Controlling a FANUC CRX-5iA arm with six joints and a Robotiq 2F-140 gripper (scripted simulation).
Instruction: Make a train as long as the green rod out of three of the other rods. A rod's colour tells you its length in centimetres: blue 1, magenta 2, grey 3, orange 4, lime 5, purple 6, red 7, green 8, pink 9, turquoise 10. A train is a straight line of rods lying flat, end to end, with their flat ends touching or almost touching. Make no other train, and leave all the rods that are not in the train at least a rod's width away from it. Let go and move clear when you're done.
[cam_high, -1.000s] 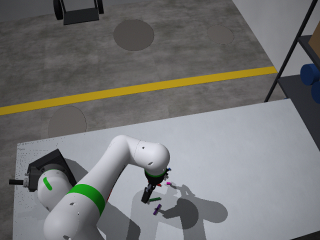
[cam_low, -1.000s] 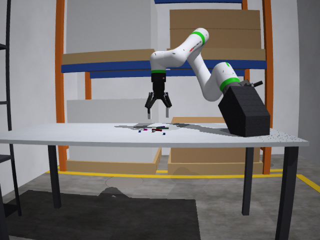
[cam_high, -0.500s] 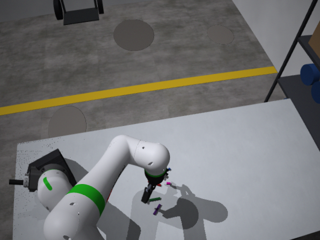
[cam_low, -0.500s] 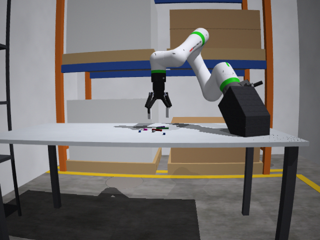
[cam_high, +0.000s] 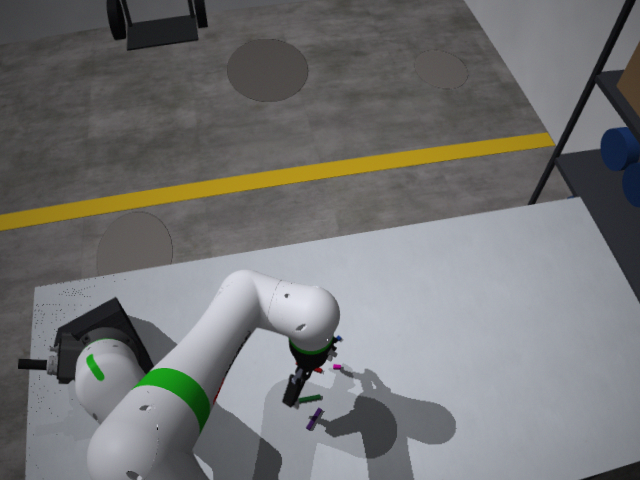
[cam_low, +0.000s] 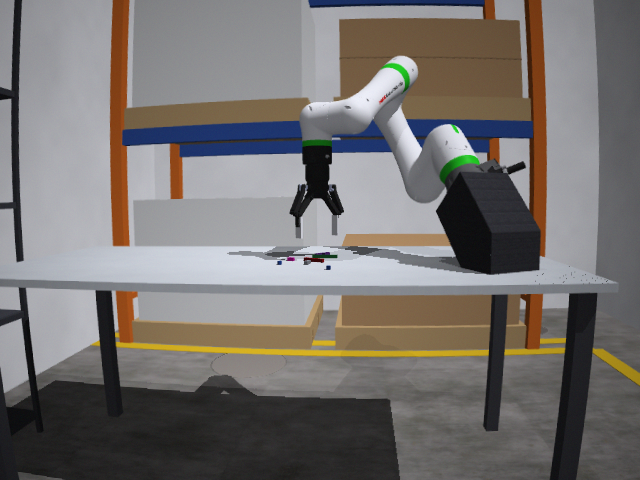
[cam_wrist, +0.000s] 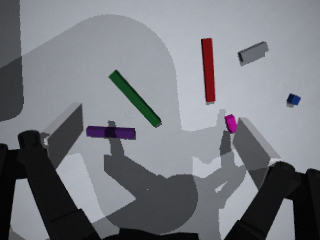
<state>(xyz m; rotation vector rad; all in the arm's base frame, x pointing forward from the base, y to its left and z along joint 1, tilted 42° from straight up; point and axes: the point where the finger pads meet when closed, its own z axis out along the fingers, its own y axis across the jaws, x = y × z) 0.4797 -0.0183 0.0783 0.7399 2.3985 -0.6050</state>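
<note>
Several small rods lie flat and apart on the white table. In the wrist view I see the green rod (cam_wrist: 135, 98) lying diagonally, the purple rod (cam_wrist: 110, 132) just below its left half, the red rod (cam_wrist: 208, 69) upright in the frame, a grey rod (cam_wrist: 252, 52), a blue cube (cam_wrist: 294, 99) and a magenta rod (cam_wrist: 230, 123) by my right finger. No rods touch end to end. My gripper (cam_wrist: 159, 123) (cam_low: 316, 230) is open and empty, hanging well above the rods. In the top view the green rod (cam_high: 310, 398), purple rod (cam_high: 314, 418) and magenta rod (cam_high: 337, 366) show beside the gripper (cam_high: 294, 392).
The robot's black base block (cam_low: 488, 222) stands on the table's right end in the exterior view. A second blue cube (cam_low: 279, 262) lies in front of the rod cluster. Shelving with boxes stands behind the table.
</note>
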